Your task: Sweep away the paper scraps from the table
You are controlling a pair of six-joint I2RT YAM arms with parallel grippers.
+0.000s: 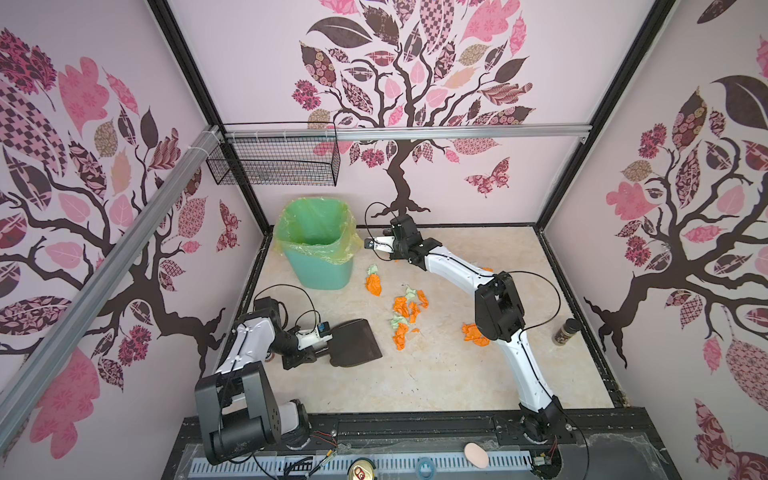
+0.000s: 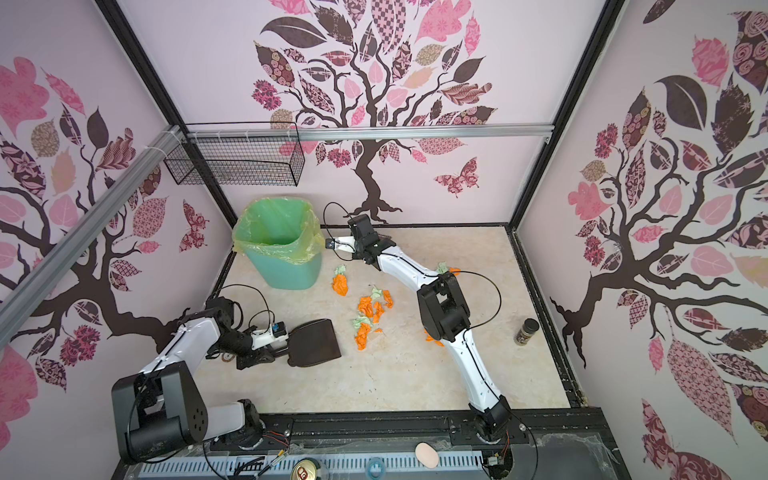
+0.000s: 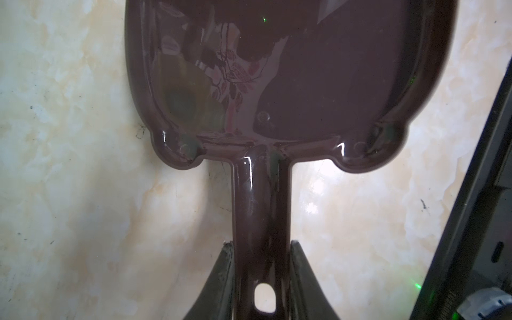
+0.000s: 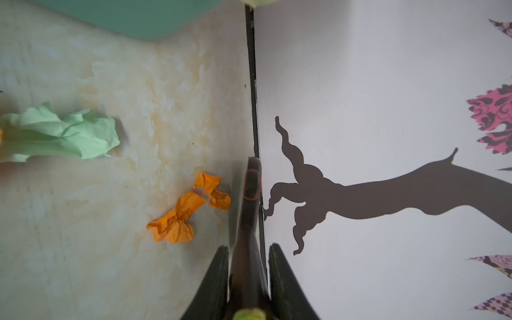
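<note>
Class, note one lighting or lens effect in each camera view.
Left wrist view: the glossy dustpan mirrors a tree pattern, and glare whitens the table beside its handle. Right wrist view: the green scrap softens toward the frame edge. Both top views: even light, faint shadows under the paper scraps.

— What is the table [image 1: 436,374] carrying?
— It's a beige marbled top. A dark dustpan [image 1: 355,343] lies flat, straight out from the left gripper [image 3: 261,246].
— And by the right gripper [image 4: 248,249]?
— An orange scrap [image 4: 188,210] lies just beside it, with a green wad [image 4: 63,135] farther off and the green bin [image 4: 124,19] beyond. Most paper scraps [image 1: 405,311] lie between the two grippers. A jar [image 1: 565,331] stands well apart from either.
</note>
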